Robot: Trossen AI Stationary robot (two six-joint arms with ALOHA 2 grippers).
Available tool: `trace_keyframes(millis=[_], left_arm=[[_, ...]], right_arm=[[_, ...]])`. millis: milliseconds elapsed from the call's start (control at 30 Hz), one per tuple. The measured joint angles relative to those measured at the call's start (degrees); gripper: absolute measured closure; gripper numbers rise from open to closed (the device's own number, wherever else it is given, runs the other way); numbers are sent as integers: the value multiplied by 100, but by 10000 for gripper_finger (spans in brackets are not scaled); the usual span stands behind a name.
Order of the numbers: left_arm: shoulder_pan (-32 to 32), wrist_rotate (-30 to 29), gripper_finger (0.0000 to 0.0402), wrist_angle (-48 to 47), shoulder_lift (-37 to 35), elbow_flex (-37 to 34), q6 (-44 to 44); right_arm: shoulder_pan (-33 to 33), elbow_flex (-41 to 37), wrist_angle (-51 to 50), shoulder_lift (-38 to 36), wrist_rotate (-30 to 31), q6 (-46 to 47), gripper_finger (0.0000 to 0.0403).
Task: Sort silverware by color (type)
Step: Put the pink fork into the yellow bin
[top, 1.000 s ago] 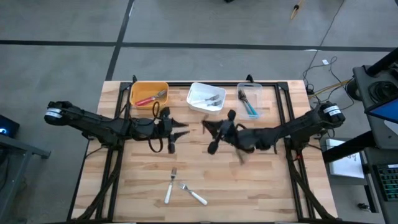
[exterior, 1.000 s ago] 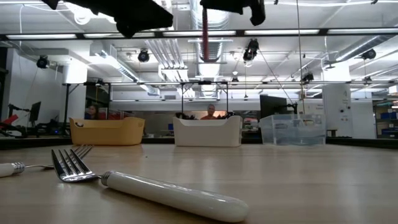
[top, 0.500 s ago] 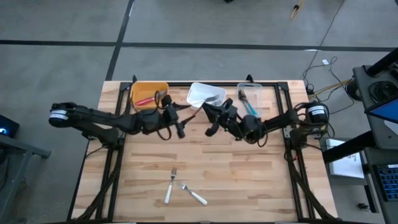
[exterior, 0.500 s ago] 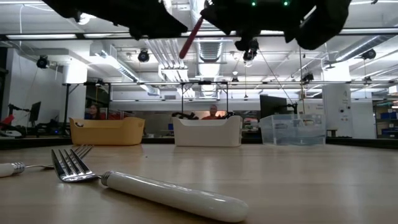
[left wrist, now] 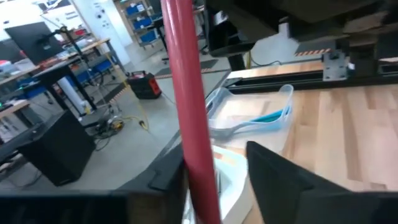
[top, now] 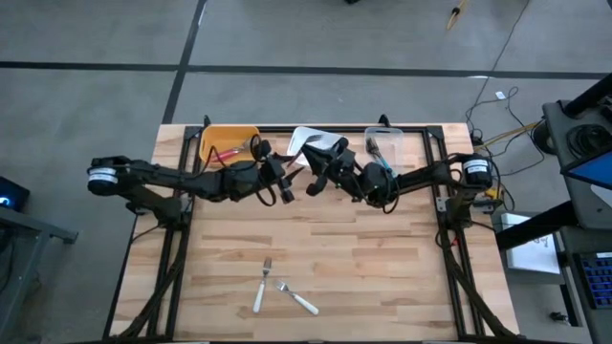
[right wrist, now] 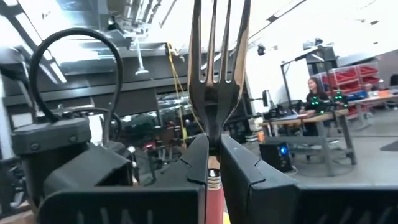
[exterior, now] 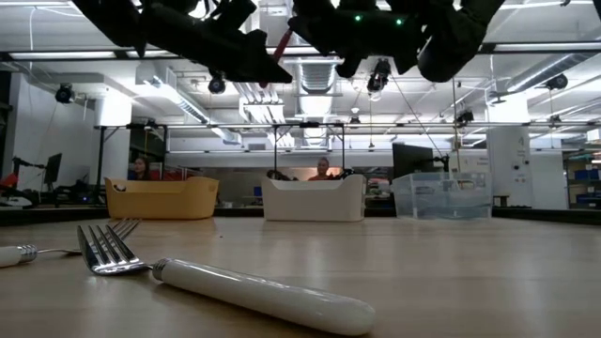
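left gripper (top: 283, 182): raised beside my right, fingers' state I can't tell
right gripper (right wrist: 213, 163): raised over bins, clamped on red-handled fork (right wrist: 214, 68), tines up

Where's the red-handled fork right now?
The red-handled metal fork is pinched in the right pincer, raised above the table's far edge near the white bin.
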Motion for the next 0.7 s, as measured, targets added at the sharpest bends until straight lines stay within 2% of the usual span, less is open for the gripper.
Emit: trace_keyframes(millis=[167, 233, 300, 367, 500, 700], left_arm=[[85, -200, 363, -108, -89, 0, 1], [187, -233, 389, -159, -163, 0, -65], [362, 34, 390, -382, -246, -1, -315], [659, 650, 394, -600, -297, -20, -643], [1251, 1637, 397, -592, -309, -20, -944], [1521, 2194, 398, -548, -445, 0, -1043]], right_arm=[[-150, 1, -69, 18, -102, 245, 390], [-226, 1, -189, -3, -96, 301, 390], [-288, 5, -417, -14, -126, 503, 390], [-358, 13, -619, -17, -141, 644, 388], [-582, 85, -932, -45, -260, 541, 359], [-828, 303, -2109, -144, -708, 728, 297]])
